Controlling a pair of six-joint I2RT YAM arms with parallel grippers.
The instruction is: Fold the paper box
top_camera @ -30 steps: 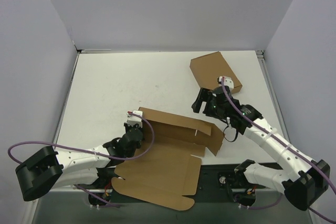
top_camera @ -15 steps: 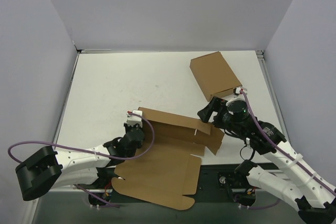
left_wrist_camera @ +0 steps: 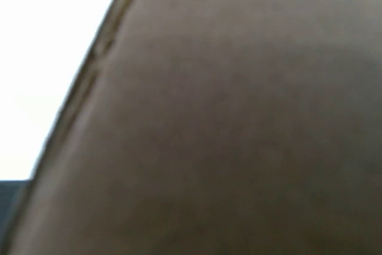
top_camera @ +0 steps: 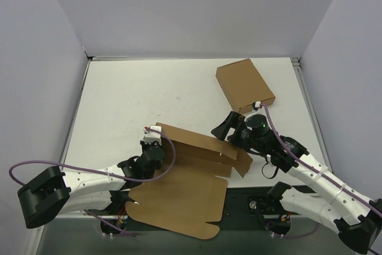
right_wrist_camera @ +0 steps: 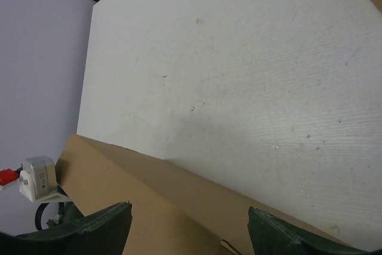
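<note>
We find the paper box (top_camera: 185, 192) at the near middle of the tabletop (top_camera: 143, 91), between the two arms. Its broad panel lies flat and reaches over the near edge, while its rear panel stands up as a wall. That wall's long axis runs left to right, sloping a little nearer at its right end.

The right pincer (top_camera: 225, 128) hangs released and grasps nothing. In the right wrist view its fingers (right_wrist_camera: 89, 231) stand wide apart, and the top edge of the box wall (right_wrist_camera: 149, 201) passes just below the gap. The box lies just on the near side of this pincer, so we judge the right arm the closer one to the wall's right end and its side flaps.

The left pincer (top_camera: 152, 147) sits at the wall's left end. Its wrist view is filled with blurred brown cardboard (left_wrist_camera: 227, 135), so we cannot tell whether it is clenched on the panel.

Nothing lies inside the half-formed box. The closed brown carton (top_camera: 245, 85) rests well apart at the far right, its contents hidden.
</note>
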